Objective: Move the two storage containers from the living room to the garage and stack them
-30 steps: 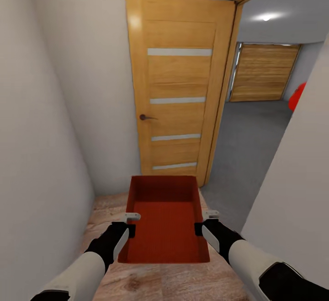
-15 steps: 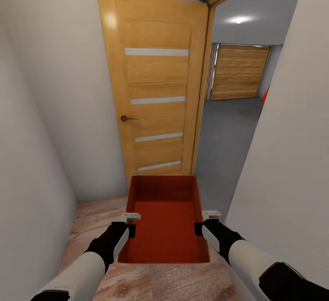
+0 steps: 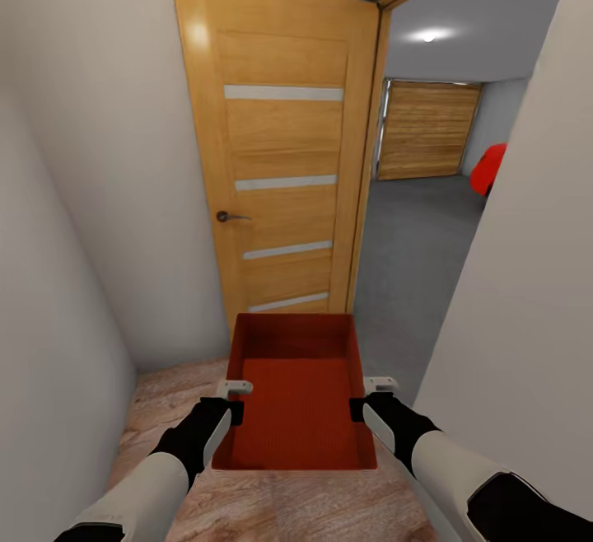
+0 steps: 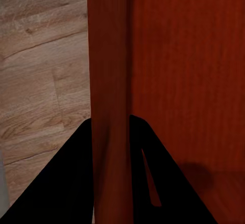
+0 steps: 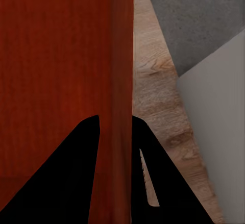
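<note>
We are mid-carry — left hand [image 3: 235,400] and right hand [image 3: 369,398] each clamped on a side wall of the storage container [image 3: 296,398] at the doorway — next, steering right onto the garage floor [image 3: 412,237].

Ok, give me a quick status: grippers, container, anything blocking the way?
Left gripper and right gripper shut on storage container side walls. Container held level over wood floor. Open door ahead-left, wall close right; garage floor beyond.

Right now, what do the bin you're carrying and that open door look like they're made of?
The storage container: likely matte orange-red plastic; its floor shows fine ribbed texture and no shine. The door: honey-coloured wood or veneer with visible grain, a soft sheen near its top, and pale frosted-looking horizontal strips.
</note>
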Available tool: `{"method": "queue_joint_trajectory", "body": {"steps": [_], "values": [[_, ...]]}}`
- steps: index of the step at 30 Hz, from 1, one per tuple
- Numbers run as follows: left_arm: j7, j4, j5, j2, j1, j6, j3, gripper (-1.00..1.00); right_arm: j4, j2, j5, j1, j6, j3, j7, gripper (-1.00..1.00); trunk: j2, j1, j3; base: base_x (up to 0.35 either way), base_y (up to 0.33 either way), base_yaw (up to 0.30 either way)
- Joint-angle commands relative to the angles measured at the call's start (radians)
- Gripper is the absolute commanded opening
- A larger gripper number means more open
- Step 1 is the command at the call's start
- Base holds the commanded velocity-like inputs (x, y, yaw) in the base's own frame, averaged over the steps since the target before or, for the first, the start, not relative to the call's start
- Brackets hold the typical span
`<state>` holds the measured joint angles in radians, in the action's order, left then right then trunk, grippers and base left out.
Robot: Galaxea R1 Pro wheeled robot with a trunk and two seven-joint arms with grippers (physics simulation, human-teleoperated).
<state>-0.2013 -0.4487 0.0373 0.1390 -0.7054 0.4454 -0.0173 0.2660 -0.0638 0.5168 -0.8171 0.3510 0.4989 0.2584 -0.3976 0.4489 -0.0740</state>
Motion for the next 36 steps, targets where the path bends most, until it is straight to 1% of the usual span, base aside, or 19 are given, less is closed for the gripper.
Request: {"method": "queue_joint_trajectory", "body": {"steps": [1,16,21,36], "values": [[-0.006,0.047,0.004,-0.007,0.000,0.062,0.016,-1.00,0.006,0.001,0.019,-0.002,0.000,0.038,-0.003,-1.00,-0.002,0.001,-0.002,0.239,0.214,0.000],[-0.009,0.047,0.005,-0.007,0.000,0.061,0.016,-1.00,0.006,0.000,0.019,-0.002,0.000,0.038,-0.002,-1.00,-0.002,0.001,-0.002,0.237,0.211,-0.015],[-0.014,0.046,0.005,-0.007,0.000,0.060,0.016,-1.00,0.006,0.001,0.019,-0.002,0.000,0.038,-0.002,-1.00,-0.002,0.001,-0.002,0.084,0.053,-0.213],[-0.015,0.045,0.006,-0.007,0.000,0.058,0.016,-1.00,0.006,0.001,0.019,-0.002,0.000,0.038,-0.002,-1.00,-0.002,0.001,-0.002,0.004,0.003,-0.254]]}}
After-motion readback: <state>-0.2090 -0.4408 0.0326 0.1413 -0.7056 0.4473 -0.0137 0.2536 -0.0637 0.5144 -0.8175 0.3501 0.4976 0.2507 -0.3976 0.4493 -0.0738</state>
